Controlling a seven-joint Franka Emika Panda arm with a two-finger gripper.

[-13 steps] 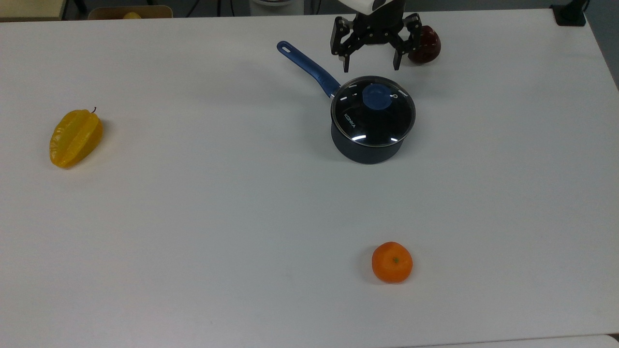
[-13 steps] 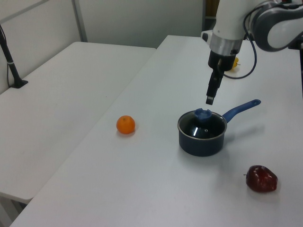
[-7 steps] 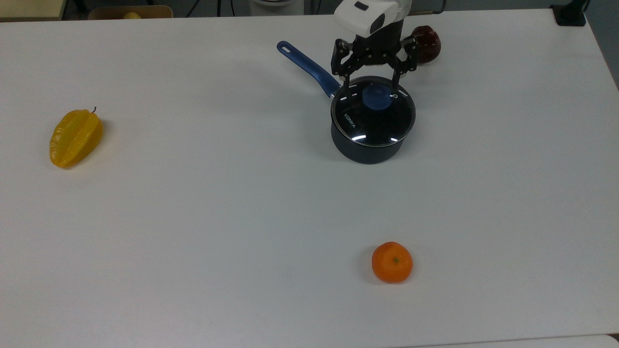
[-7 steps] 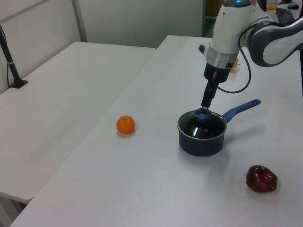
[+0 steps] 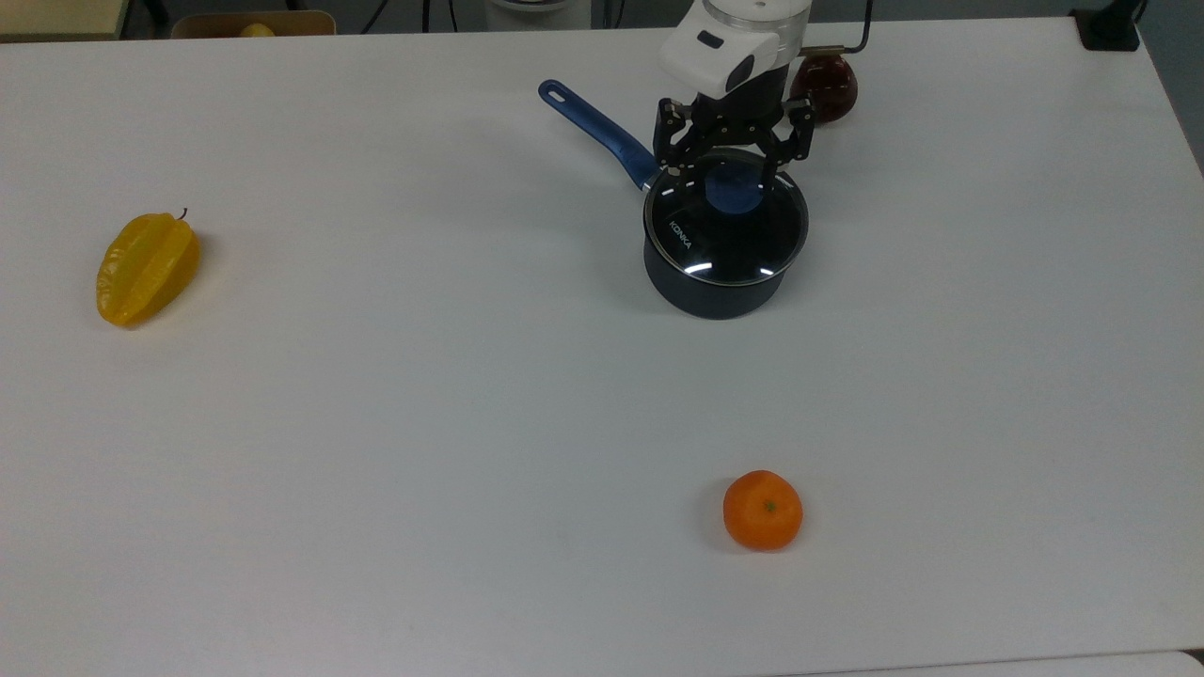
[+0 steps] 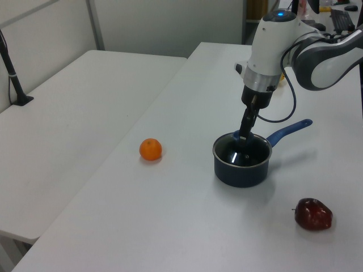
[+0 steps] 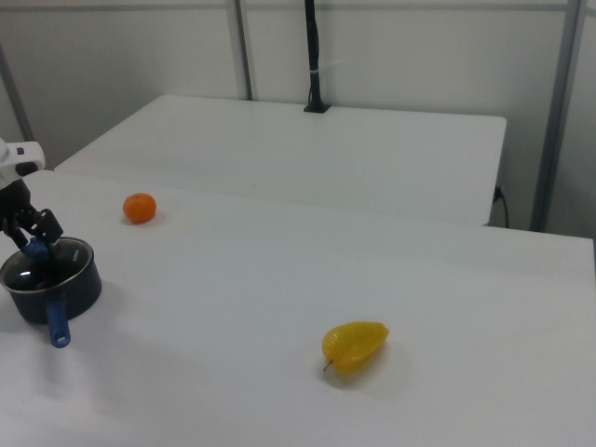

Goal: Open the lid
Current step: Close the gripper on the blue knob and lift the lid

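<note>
The lid (image 5: 720, 246) is round clear glass with a metal rim and a white "KONKA" print. It sits flat on a dark saucepan (image 5: 710, 293) with a blue handle (image 5: 602, 132). My gripper (image 5: 729, 179) is open and low over the lid, one finger on each side of the blue knob (image 5: 736, 193). I cannot tell whether the fingers touch the knob. In the left view the gripper (image 6: 244, 137) reaches down onto the lid (image 6: 243, 153) of the pan (image 6: 242, 170). In the right view the gripper (image 7: 31, 244) hangs over the pan (image 7: 51, 284) at the right view's left edge.
A dark red apple (image 5: 828, 89) lies just to the right of the arm in the top view. An orange (image 5: 762, 510) lies nearer the front edge. A yellow star fruit (image 5: 148, 268) lies far to the top view's left. The table (image 5: 376, 423) is white.
The gripper has come down from behind and above the pan. Its open fingers now stand on either side of the knob. The lid and pan have not moved.
</note>
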